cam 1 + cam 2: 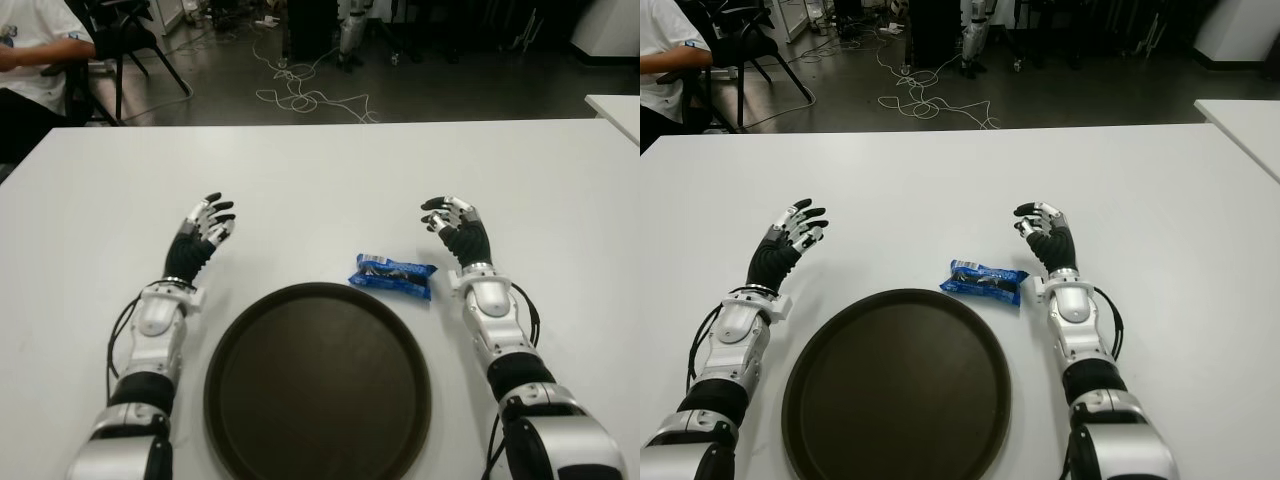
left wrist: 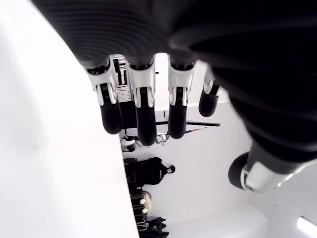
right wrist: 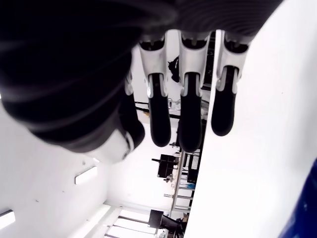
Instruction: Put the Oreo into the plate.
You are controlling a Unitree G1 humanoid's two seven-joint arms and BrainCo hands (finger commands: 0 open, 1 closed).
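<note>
Since the Oreo pack [image 1: 393,276] lies on the table [image 1: 320,170] just off the plate [image 1: 318,385] rim's far-right, long axis across, right hand [image 1: 455,228] is nearer; both it & left hand [image 1: 203,232] spread, holding 0.

Oreo pack [image 1: 983,281] just beyond dark plate [image 1: 897,384], between 2 empty hands

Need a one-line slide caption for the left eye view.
Open hands flank the Oreo pack lying just beyond the empty plate.
</note>
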